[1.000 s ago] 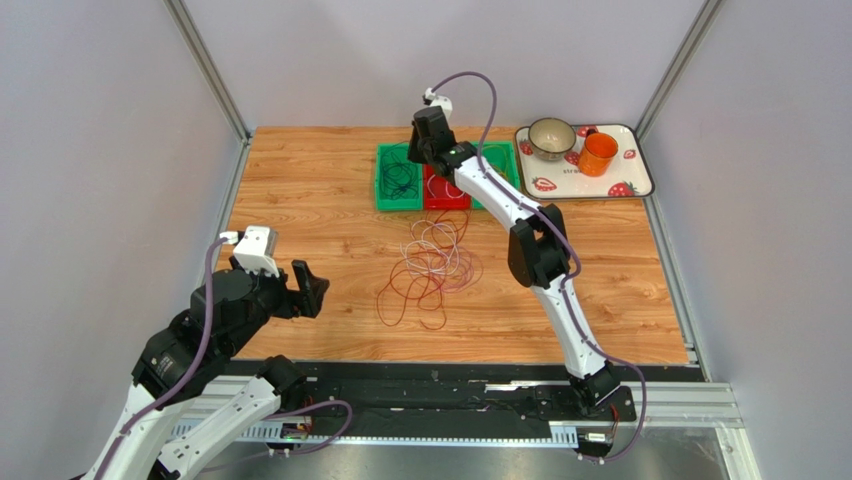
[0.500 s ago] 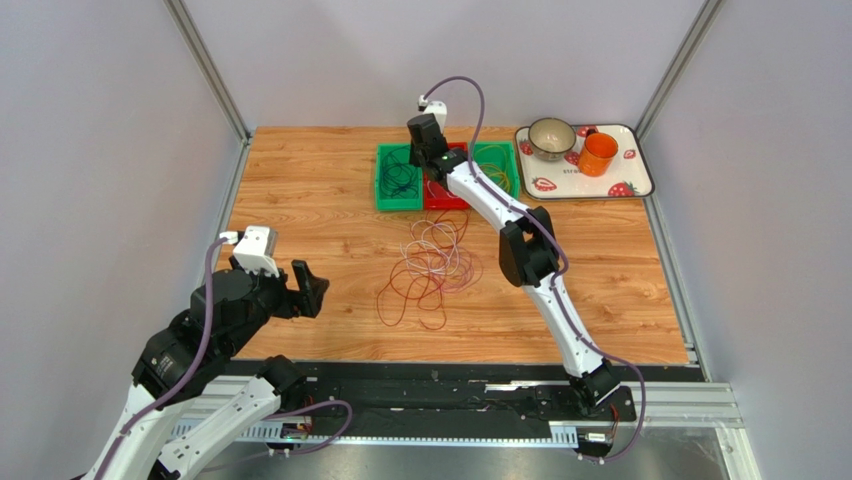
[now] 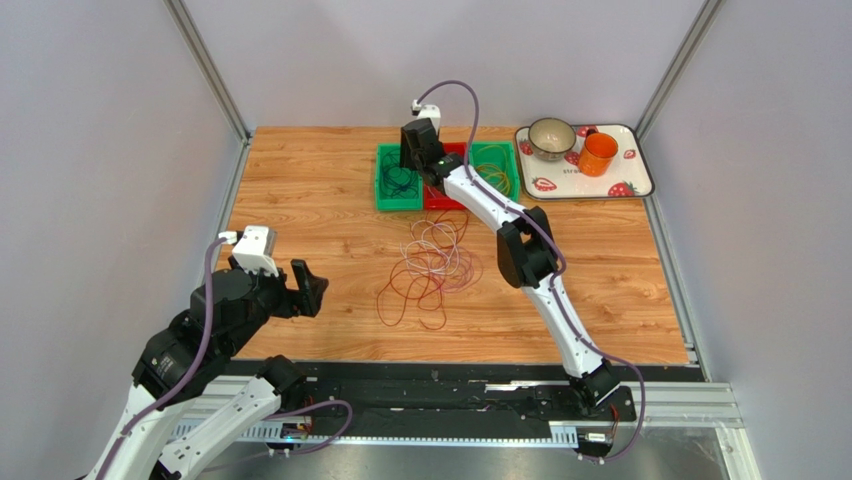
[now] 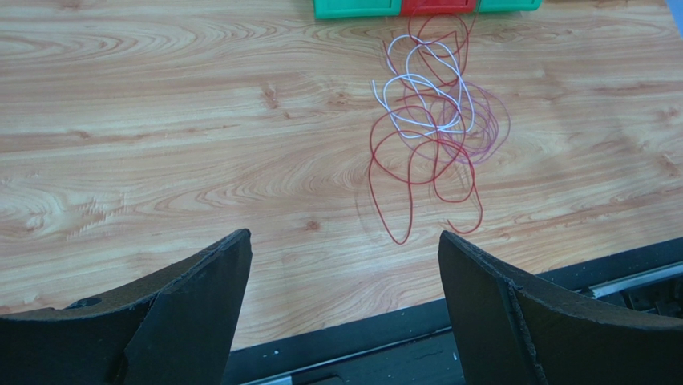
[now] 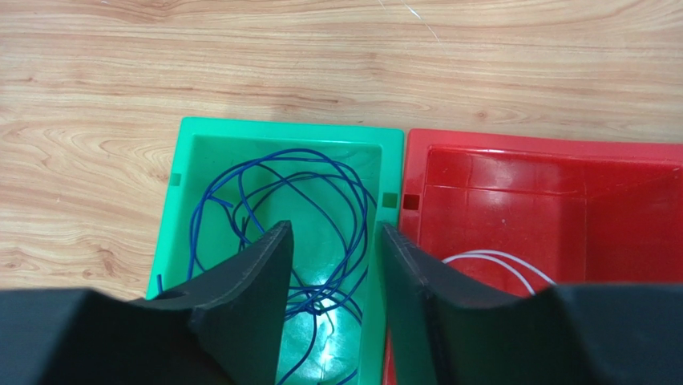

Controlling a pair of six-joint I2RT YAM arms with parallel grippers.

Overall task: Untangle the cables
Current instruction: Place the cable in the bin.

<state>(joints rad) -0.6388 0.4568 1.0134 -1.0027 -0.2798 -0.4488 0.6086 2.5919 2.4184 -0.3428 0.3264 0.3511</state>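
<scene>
A tangle of red, white and purple cables (image 3: 432, 268) lies mid-table, and shows in the left wrist view as cables (image 4: 433, 136). My right gripper (image 3: 416, 160) hovers over the left green bin (image 3: 383, 200). Its jaws stand apart (image 5: 335, 233) with nothing clamped between them. Blue cables (image 5: 280, 200) lie coiled in that green bin (image 5: 184, 160). A white cable (image 5: 497, 261) lies in the red bin (image 5: 561, 192) beside it. My left gripper (image 3: 310, 285) hangs wide open (image 4: 345, 245) above the table's near edge, short of the tangle.
A second green bin (image 3: 510, 150) with yellowish cables stands right of the red bin (image 3: 445, 197). A strawberry-print tray (image 3: 630, 180) at the back right carries a bowl (image 3: 551, 138) and an orange cup (image 3: 598, 154). Grey walls enclose the table.
My right gripper has come down a little and its jaws have begun to open. The left arm has not moved.
</scene>
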